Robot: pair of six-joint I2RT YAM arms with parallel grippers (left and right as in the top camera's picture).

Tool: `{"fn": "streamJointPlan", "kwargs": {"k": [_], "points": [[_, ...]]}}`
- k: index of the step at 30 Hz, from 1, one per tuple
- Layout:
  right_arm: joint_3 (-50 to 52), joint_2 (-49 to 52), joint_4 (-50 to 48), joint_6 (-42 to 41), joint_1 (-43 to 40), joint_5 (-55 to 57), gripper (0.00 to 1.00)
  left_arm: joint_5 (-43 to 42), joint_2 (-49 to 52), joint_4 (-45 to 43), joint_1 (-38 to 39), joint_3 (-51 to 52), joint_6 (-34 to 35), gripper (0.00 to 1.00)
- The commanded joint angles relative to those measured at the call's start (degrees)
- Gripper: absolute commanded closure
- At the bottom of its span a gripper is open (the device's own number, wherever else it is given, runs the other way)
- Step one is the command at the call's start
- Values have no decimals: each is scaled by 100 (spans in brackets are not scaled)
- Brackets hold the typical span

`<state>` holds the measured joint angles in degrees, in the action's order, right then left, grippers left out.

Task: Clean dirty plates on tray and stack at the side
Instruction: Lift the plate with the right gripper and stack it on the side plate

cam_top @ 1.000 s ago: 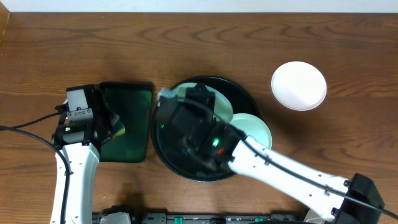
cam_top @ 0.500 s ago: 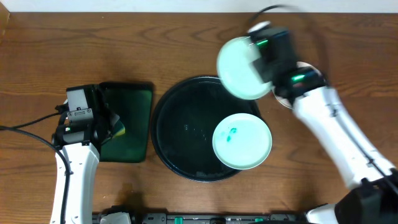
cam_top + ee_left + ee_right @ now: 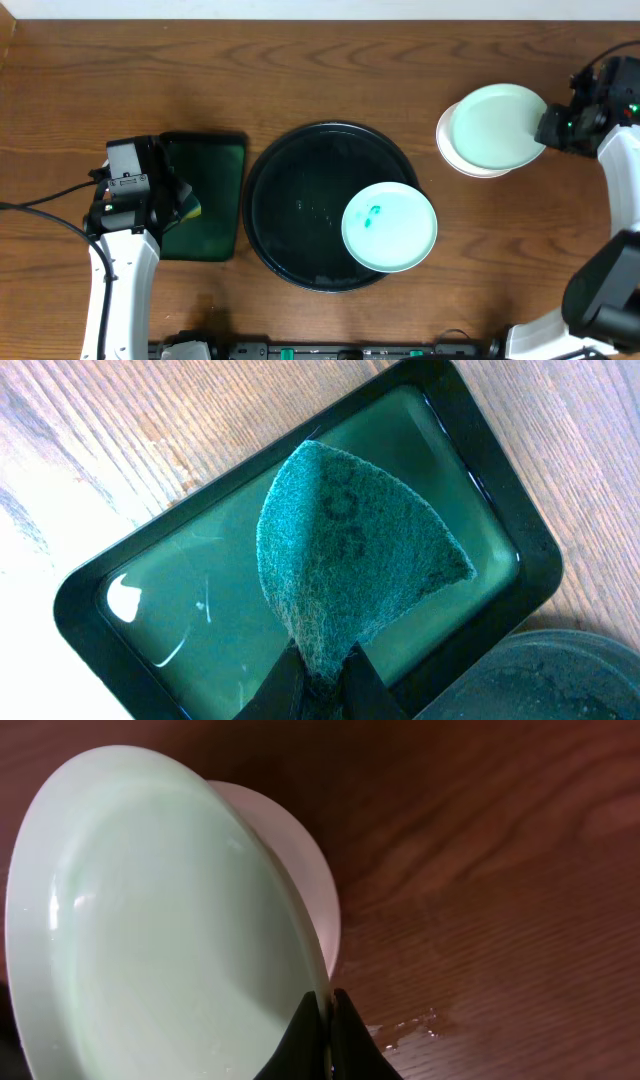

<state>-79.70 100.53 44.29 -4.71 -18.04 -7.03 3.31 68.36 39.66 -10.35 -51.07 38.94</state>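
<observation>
The round black tray (image 3: 290, 200) sits mid-table. One mint plate with a teal smear (image 3: 390, 226) lies on the tray's right side, overhanging its rim. My right gripper (image 3: 548, 127) is shut on the rim of a clean mint plate (image 3: 495, 128), holding it just over a white plate (image 3: 462, 160) on the table at the right; both also show in the right wrist view, the held plate (image 3: 150, 920) and the white one (image 3: 300, 870). My left gripper (image 3: 322, 678) is shut on a teal sponge (image 3: 350, 560) over the green tray (image 3: 180, 620).
The rectangular dark green tray (image 3: 205, 200) lies left of the black tray. Water drops (image 3: 405, 1025) sit on the wood by the stack. A cable (image 3: 40, 205) runs from the left arm to the left edge.
My right arm carried the clean plate from above the tray's far right rim out to the right, over the white plate. The left arm has not moved.
</observation>
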Motion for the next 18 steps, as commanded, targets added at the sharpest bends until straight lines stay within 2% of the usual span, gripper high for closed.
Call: {"fn": "streamJointPlan", "kwargs": {"k": [1, 3, 5, 6, 8, 11, 12, 14, 16, 18], "points": [[-44, 197, -42, -214, -24, -286, 95, 31, -22, -9, -24, 17, -74, 93], [-44, 352, -151, -264, -17, -315, 89, 31, -20, -15, -24, 17, -74, 93], [-44, 468, -243, -278, 4, -400, 91, 31, -20, -22, -24, 17, -74, 93], [-44, 516, -286, -278, 15, -498, 87, 31, -20, -22, -24, 17, -74, 93], [-44, 564, -339, -271, 52, -852, 71, 31, -20, -22, -24, 17, -74, 92], [-44, 527, -286, -129, 127, -1659, 72, 31, -20, -24, -24, 17, -74, 93], [-44, 501, -243, -68, 164, -2057, 69, 28, -20, -24, -24, 17, -74, 93], [-44, 398, -42, 7, 232, -2675, 59, 31, -20, -24, -24, 17, -74, 93], [-44, 221, 308, -92, 345, -2761, 43, 28, -20, -20, -24, 17, -76, 93], [-44, 11, 684, -247, 485, -2485, 37, 28, -20, -20, -24, 17, -74, 92]]}}
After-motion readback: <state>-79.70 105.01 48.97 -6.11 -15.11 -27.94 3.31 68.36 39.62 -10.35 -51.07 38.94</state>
